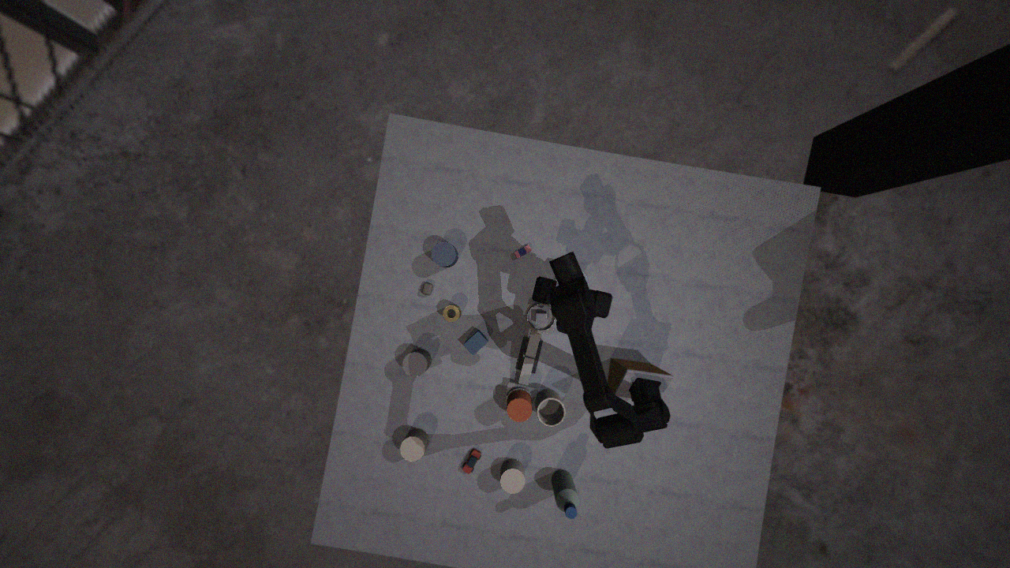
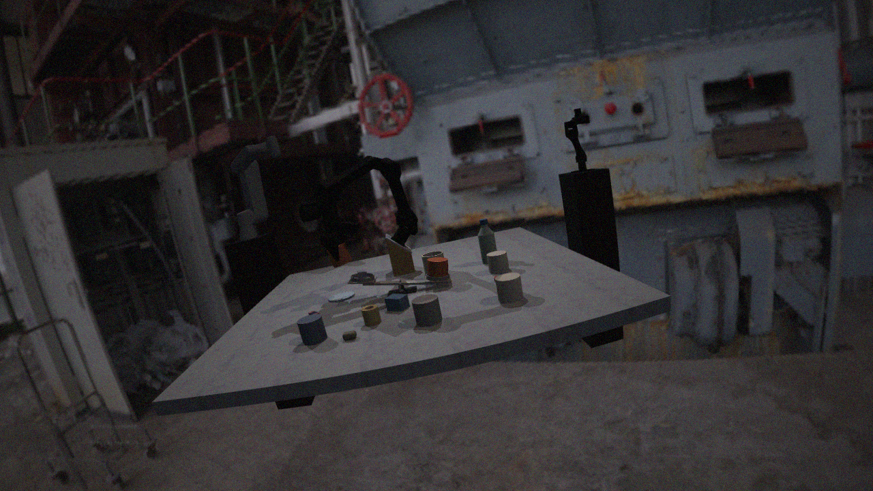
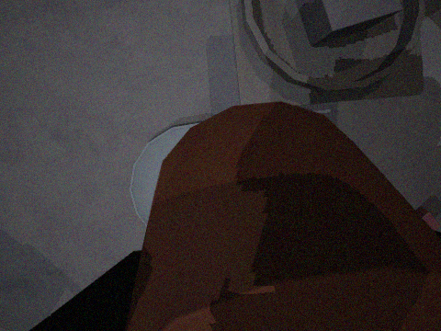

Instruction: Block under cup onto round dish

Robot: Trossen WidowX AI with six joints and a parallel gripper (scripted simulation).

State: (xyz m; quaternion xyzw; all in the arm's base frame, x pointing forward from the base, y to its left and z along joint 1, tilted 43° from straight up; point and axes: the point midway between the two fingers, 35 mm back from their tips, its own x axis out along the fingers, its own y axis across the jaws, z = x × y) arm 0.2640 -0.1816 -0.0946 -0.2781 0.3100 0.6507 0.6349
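My gripper (image 1: 572, 297) (image 2: 337, 258) (image 3: 271, 252) is shut on an orange cup (image 2: 343, 254) (image 3: 285, 152), held above the table. In the wrist view the cup covers part of the pale round dish (image 2: 342, 296) (image 3: 149, 176); the arm hides the dish in the top view. The other orange cup (image 1: 518, 406) (image 2: 436, 267) stands on the far end of the balance (image 1: 532, 349). On the balance's uncovered end, a grey block (image 1: 540, 315) (image 3: 363, 14) sits inside a raised ring (image 3: 280, 69).
An open pale cup (image 1: 551, 411) stands beside the standing orange cup. A brown wedge (image 1: 621, 374) (image 2: 400, 259) is near the arm's base. A bottle (image 1: 565, 491) (image 2: 486, 244), a blue box (image 1: 475, 341) (image 2: 396, 302), a yellow ring (image 1: 447, 312) and several cylinders stand around. A small toy car (image 1: 521, 251) lies near the arm.
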